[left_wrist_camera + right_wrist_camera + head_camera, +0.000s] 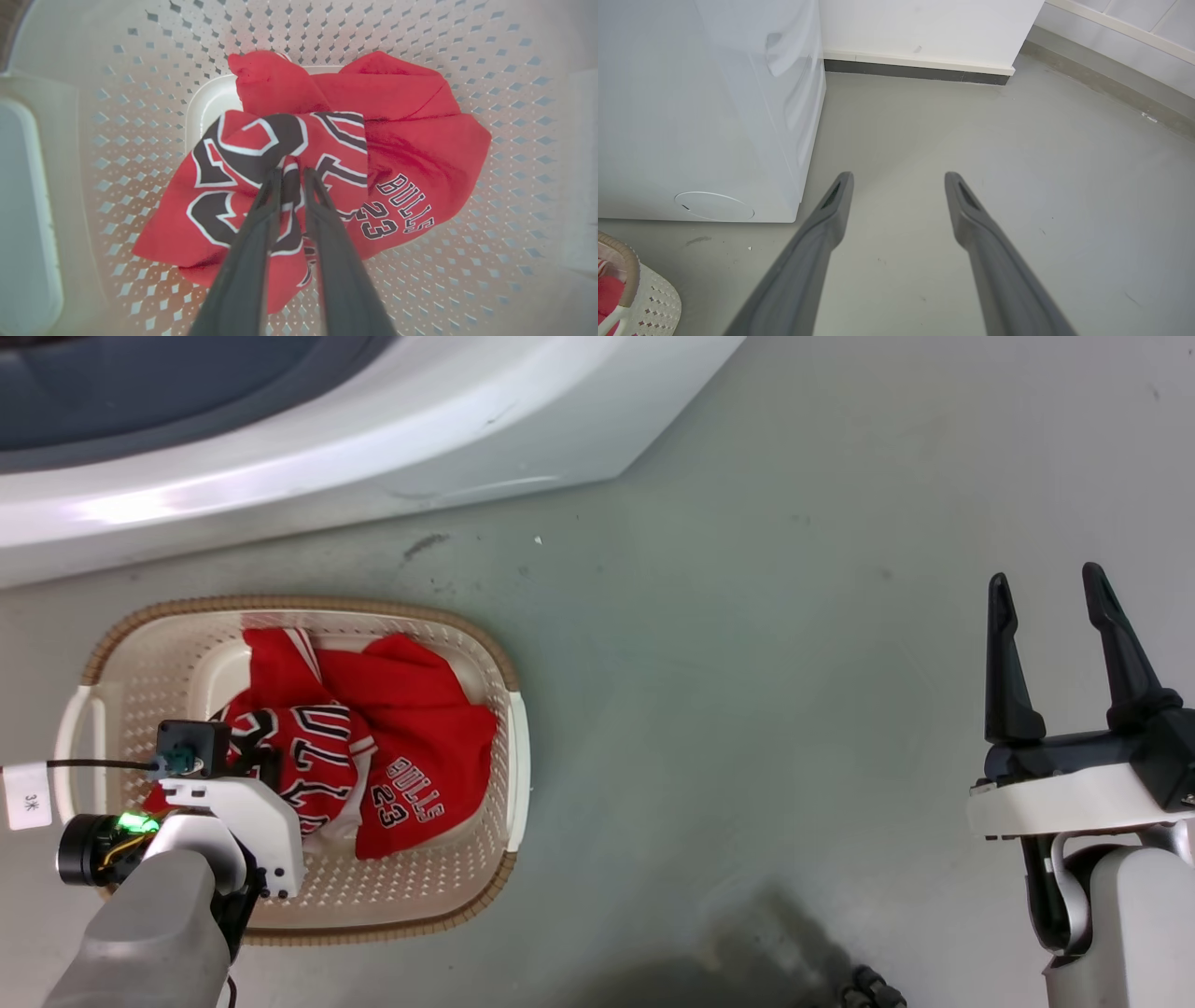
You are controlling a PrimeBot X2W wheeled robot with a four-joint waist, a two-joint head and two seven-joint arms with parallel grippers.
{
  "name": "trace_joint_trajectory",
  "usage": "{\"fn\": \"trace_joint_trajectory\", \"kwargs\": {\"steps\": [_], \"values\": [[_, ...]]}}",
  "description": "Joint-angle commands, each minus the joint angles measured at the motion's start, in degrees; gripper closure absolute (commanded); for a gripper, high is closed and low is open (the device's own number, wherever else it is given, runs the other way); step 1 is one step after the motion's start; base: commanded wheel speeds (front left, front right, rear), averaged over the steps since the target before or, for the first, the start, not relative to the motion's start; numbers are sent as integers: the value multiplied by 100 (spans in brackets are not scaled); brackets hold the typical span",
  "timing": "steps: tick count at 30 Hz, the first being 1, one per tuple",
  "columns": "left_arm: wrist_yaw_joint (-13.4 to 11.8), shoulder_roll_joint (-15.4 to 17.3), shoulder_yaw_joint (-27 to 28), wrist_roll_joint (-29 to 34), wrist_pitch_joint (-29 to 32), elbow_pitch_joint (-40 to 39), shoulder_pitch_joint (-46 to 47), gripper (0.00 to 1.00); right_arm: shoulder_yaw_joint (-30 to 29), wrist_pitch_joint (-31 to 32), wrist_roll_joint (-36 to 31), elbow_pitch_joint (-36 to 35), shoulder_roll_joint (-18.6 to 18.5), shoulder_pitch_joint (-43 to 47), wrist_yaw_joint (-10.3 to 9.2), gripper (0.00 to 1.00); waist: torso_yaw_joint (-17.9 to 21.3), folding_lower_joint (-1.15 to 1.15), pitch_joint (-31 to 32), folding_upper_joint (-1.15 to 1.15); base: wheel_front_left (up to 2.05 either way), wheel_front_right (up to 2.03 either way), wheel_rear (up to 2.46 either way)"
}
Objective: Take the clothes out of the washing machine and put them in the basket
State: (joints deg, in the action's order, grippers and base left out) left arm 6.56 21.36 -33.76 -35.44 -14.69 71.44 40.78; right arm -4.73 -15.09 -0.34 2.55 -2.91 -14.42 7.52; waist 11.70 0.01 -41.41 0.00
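You are looking down at the basket (280, 605), which is sitting on the grey floor (747, 709) just in front of the white washing machine (280, 457). The clothes (420, 728) are lying crumpled inside the basket. Both red jerseys are bunched together, and "BULLS 23" is showing on the one toward the robot's right.

Your left pincer (292, 175) is pointing down into the basket. Its two dark fingers are sitting nearly together, opening and letting go just above the jersey with the large black-and-white lettering. In the left wrist view, the clothes (411, 140) are covering most of the bottom, and the basket (93, 163) is showing its perforated wall all around them.

Your right pincer (1046, 577) is hovering over bare floor, well apart from the basket, with its fingers spread wide and gripping nothing. In the right wrist view, that pincer (899, 177) is facing the floor beside the washing machine (691, 116), and a corner of the basket (656, 303) is peeking in at the lower left.
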Motion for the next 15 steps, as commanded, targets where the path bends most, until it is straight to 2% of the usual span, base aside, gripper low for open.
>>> {"fn": "trace_joint_trajectory", "kwargs": {"steps": [1, 7, 15], "values": [[-36, 21, -27, 69, -40, -17, 60, 0, -13, -11, -33, 41, 6, -83, -6, 0, -56, -1, 178, 0, 0, 0, 0], [-98, 3, 226, 188, -51, -762, -261, 0, -94, -11, -89, 166, 6, 57, -6, 0, -224, -1, 769, 0, 0, 0, 0], [-157, -72, 1132, 618, -50, -2351, -911, 0, -227, -11, -234, 346, 5, 279, -6, 0, -596, -1, 1821, 0, 0, 0, 0]]}}
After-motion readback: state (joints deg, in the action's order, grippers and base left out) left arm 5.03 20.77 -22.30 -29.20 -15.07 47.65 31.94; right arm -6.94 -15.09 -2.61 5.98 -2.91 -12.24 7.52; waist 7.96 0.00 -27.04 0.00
